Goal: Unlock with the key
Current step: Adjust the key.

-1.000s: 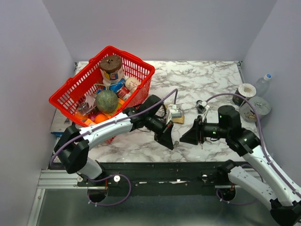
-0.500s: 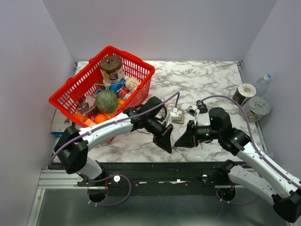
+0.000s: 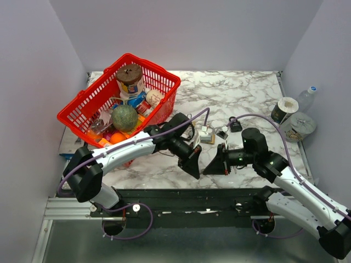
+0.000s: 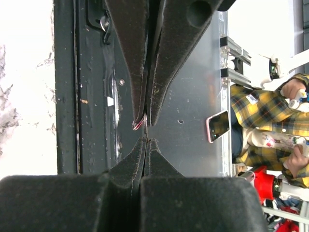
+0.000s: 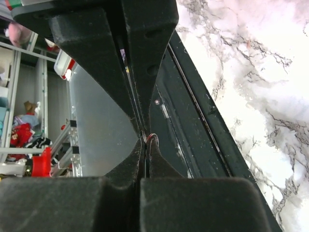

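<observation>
I hold the key [image 4: 139, 124] clenched in both left gripper [image 4: 145, 131] and right gripper [image 5: 144, 140] at the table [image 3: 247, 93] front edge — lock [image 3: 205, 133] sits apart, so inserting and turning remain

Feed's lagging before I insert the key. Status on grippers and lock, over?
Left gripper and right gripper shut, tip to tip, pinching a small metal loop. Beyond them, lock on table, untouched. Key blade not visible.

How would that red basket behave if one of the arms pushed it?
Probably heavy for its size: the basket is piled with a can, a green melon and more. The melon rests on top, so a shove might roll it. The thin lattice walls may flex.
</observation>
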Controlling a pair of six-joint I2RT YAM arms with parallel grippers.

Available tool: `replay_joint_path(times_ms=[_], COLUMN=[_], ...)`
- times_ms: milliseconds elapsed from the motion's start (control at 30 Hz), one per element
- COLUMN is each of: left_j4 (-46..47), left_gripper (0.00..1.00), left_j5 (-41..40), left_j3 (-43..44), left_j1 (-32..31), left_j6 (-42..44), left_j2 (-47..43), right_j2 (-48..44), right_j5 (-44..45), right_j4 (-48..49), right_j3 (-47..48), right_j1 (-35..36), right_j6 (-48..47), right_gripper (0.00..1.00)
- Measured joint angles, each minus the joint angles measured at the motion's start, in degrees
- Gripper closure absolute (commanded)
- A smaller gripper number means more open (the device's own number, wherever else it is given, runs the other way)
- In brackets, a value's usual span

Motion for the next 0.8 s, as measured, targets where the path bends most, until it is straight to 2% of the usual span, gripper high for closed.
replay_joint_path(times_ms=[133, 167, 200, 267, 300, 333, 367, 400, 500, 700, 800], left_j4=[-0.22, -0.09, 0.13, 0.79, 1.33, 1.92, 2.54, 3.06, 4.81, 15.65, 22.29], left_gripper=[0.98, 0.91, 0.80, 0.71, 0.52, 0.41, 0.35, 0.21, 0.01, 0.01, 0.03], left_j5=[-0.37, -0.50, -1.07, -2.73, -4.68, -6.62, -8.96, -11.04, -19.93, -35.28, -37.79], left_j3=[0.00, 0.00, 0.04, 0.22, 0.39, 0.55, 0.63, 0.72, 0.74, -3.96, -6.95], left_j1=[0.00, 0.00, 0.00, -0.02, -0.07, -0.11, -0.11, -0.11, -0.11, 0.00, 0.15], left_j6=[-0.33, -0.50, -0.83, -1.20, -1.55, -1.79, -1.86, -2.38, -3.48, -10.27, -14.73], left_j2=[0.00, 0.00, 0.00, 0.00, 0.00, 0.00, -0.07, -0.11, -0.74, -8.41, -11.39], right_j2=[-1.38, -2.23, -3.30, -5.75, -7.08, -8.28, -9.46, -10.67, -15.45, -25.70, -28.83], right_j5=[-0.02, 0.55, 1.38, 3.89, 5.49, 7.13, 9.33, 11.63, 19.74, 33.99, 37.35], right_j4=[2.45, 3.15, 3.76, 4.76, 5.31, 5.77, 6.12, 6.93, 9.03, 13.38, 17.38], right_j3=[-1.62, -2.23, -2.91, -4.44, -5.31, -6.05, -6.75, -7.69, -12.09, -20.90, -24.04], right_j1=[0.00, 0.00, 0.00, 0.00, 0.00, 0.02, 0.02, 0.02, 0.02, 0.00, 0.02], right_j6=[1.11, 1.60, 2.29, 3.76, 4.46, 5.35, 6.25, 7.43, 11.39, 18.75, 20.50], right_gripper=[0.99, 0.99, 0.99, 0.99, 0.99, 0.99, 0.99, 0.99, 0.99, 0.99, 0.99])
